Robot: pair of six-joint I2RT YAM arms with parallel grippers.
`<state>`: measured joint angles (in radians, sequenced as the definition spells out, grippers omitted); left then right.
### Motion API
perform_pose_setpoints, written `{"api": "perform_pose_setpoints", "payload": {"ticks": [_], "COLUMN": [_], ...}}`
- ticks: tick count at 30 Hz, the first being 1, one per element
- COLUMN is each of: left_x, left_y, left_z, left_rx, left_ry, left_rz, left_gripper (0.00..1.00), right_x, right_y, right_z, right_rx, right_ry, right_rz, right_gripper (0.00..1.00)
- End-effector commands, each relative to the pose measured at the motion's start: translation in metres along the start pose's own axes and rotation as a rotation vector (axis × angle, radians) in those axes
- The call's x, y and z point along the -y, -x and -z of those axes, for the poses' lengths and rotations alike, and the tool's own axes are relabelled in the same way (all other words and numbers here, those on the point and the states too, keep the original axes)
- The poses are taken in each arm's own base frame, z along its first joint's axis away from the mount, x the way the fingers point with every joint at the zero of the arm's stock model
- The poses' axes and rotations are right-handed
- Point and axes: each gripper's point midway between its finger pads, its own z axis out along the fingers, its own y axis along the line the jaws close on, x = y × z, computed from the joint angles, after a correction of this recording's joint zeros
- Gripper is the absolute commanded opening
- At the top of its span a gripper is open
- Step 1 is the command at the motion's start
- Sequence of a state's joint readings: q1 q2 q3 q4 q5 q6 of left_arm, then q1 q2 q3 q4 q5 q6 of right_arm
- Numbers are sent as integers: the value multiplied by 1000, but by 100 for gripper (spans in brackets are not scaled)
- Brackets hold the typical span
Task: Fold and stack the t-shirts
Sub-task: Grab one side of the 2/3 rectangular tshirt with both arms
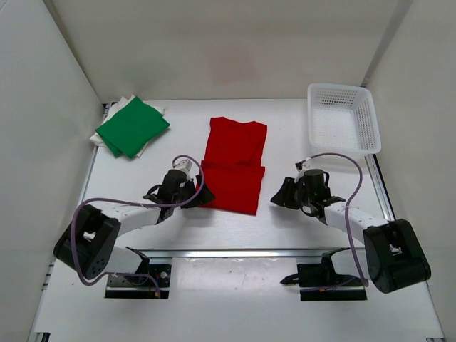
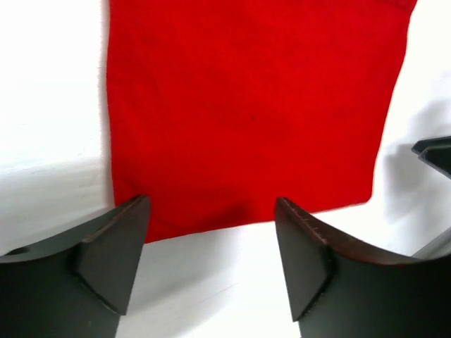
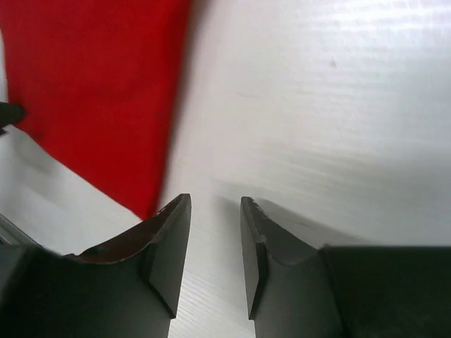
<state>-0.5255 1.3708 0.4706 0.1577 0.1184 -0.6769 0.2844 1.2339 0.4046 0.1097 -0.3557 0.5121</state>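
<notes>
Red cloth t-shirt (image 1: 234, 167), folded to a long narrow rectangle, is laid flat at the middle of the white table (image 1: 185, 114), between the 2 grippers. A bright green folded t-shirt (image 1: 132, 127) is stacked on a white cloth t-shirt (image 1: 100, 137) at the far left corner. A white plastic lattice basket (image 1: 342, 148) is set at the far right.

The left gripper (image 1: 201, 196) is placed at the red garment's near left corner, jaws wide apart and empty; the near hem is seen just beyond its fingertips (image 2: 130, 211). The right gripper (image 3: 215, 204) is placed just beside the near right edge, jaws parted by a narrow gap, nothing between them.

By judgement, 1 further fold and a transfer onto the stack are outstanding. 3 hazards are noted:

- Only the upper layer may be pinched, so the existing fold is opened.
- The 2 corners may be lifted unevenly, so the fold is skewed.
- The green-on-white stack may be shifted if the cloth is dragged across it.
</notes>
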Motion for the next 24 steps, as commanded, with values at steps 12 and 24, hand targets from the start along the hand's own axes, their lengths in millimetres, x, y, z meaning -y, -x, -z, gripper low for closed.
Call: {"api": "perform_pose_setpoints", "payload": {"ticks": [12, 24], "left_x": [-6, -59], "left_y": [29, 9], "left_z": [49, 52], "left_rx": [203, 133], "left_ry": [-77, 169], "left_rz": [78, 29], "left_gripper": [93, 69], "right_x": [-43, -74], "right_y": [-37, -73], "right_z": [-7, -27], "right_rx": [-102, -203], "right_ry": [145, 198], "right_rz": [79, 119], "right_gripper": [45, 46]}}
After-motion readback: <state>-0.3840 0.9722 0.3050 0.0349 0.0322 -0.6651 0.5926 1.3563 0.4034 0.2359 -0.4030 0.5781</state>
